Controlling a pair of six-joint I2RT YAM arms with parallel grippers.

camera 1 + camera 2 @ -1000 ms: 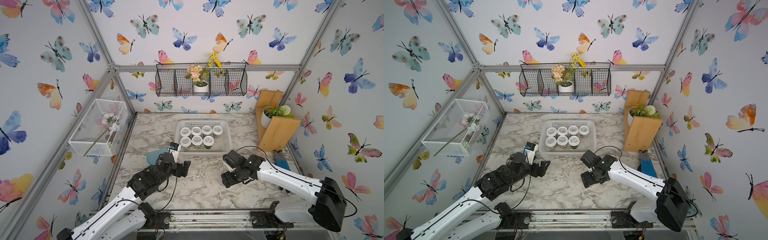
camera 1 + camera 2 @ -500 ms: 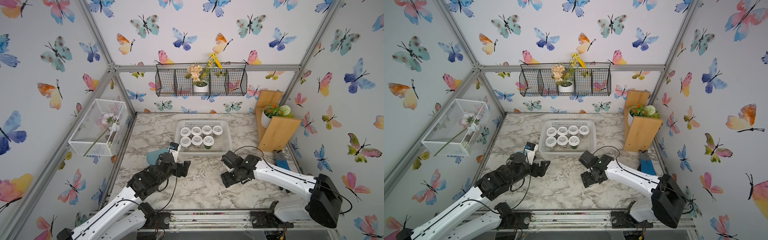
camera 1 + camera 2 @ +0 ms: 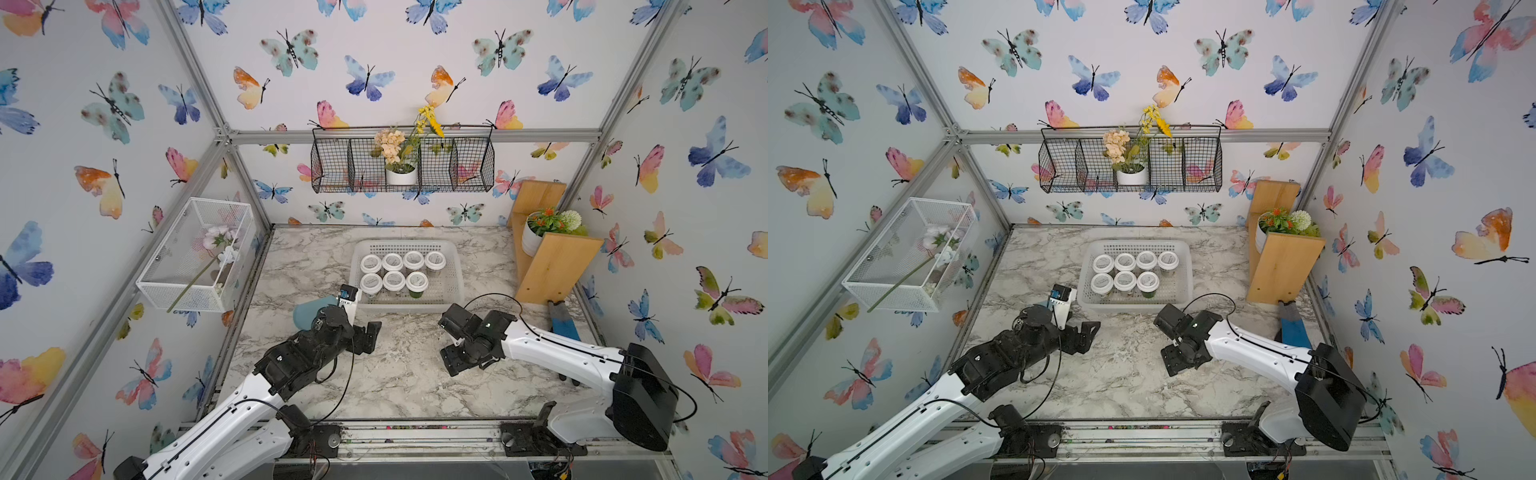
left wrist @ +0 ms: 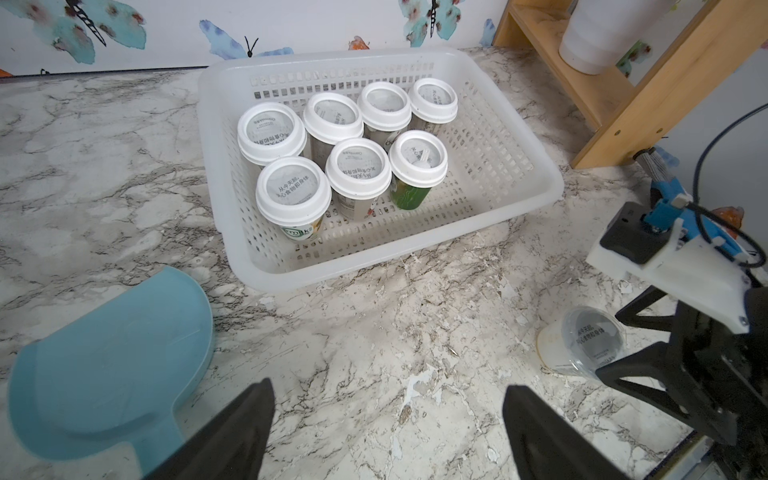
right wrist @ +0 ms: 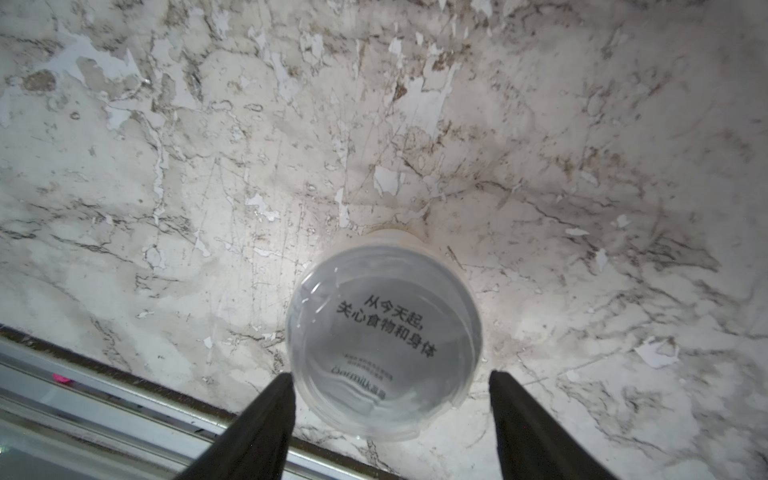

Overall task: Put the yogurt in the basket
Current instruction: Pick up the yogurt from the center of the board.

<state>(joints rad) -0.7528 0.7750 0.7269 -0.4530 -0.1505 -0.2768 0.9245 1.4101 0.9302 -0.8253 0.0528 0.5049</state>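
Note:
The white perforated basket (image 3: 457,282) (image 3: 1185,274) (image 4: 552,195) stands at the back middle of the marble table. Several white-lidded yogurt cups (image 3: 393,280) (image 3: 1125,281) (image 4: 357,172) stand upright in its left part. One more yogurt cup with a flat grey lid (image 5: 384,340) (image 4: 590,338) stands on the table near the front rail. My right gripper (image 5: 390,376) (image 3: 455,347) straddles it, open: one finger touches its rim, the other stands apart. The top views hide this cup under the gripper. My left gripper (image 4: 388,386) (image 3: 365,336) hangs open and empty in front of the basket.
A blue scoop (image 4: 112,365) (image 3: 309,311) lies beside my left gripper. A wooden shelf with a potted plant (image 3: 548,266) stands at the right, a blue-handled brush (image 3: 563,320) at its foot. The metal front rail (image 5: 124,399) runs close to the loose cup.
My right gripper's jaws have narrowed around the flat-lidded cup, and that arm has shifted slightly left. The left arm has not moved.

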